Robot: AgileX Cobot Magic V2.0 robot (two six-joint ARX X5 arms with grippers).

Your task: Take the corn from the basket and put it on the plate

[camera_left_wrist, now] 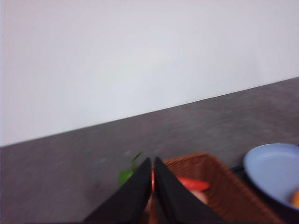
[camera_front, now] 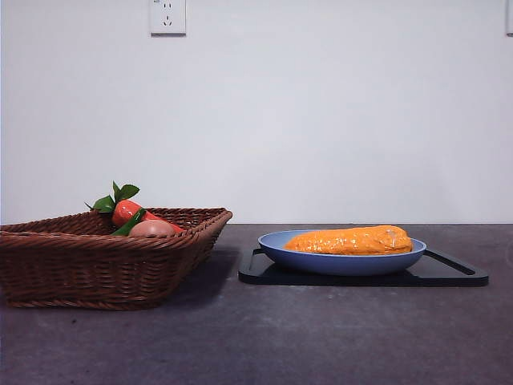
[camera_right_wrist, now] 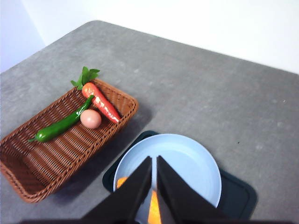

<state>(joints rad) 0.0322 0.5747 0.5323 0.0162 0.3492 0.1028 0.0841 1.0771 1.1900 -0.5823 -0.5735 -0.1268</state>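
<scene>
The orange-yellow corn (camera_front: 349, 241) lies lengthwise on the light-blue plate (camera_front: 341, 263), right of the brown wicker basket (camera_front: 96, 265). Neither arm shows in the front view. My right gripper (camera_right_wrist: 154, 158) hangs shut high above the plate (camera_right_wrist: 191, 163) with nothing held, and its jaws hide most of the corn (camera_right_wrist: 153, 210). My left gripper (camera_left_wrist: 153, 161) is also shut and holds nothing; it hovers high over the basket (camera_left_wrist: 224, 186). The plate (camera_left_wrist: 271, 168) shows at the edge of the left wrist view, which is blurred.
A black tray (camera_front: 449, 273) lies under the plate. In the basket (camera_right_wrist: 42, 163) are a carrot with green leaves (camera_right_wrist: 100, 100), a pinkish egg (camera_right_wrist: 90, 119) and a long green pepper (camera_right_wrist: 60, 127). A white wall with a socket (camera_front: 167, 16) stands behind the dark table.
</scene>
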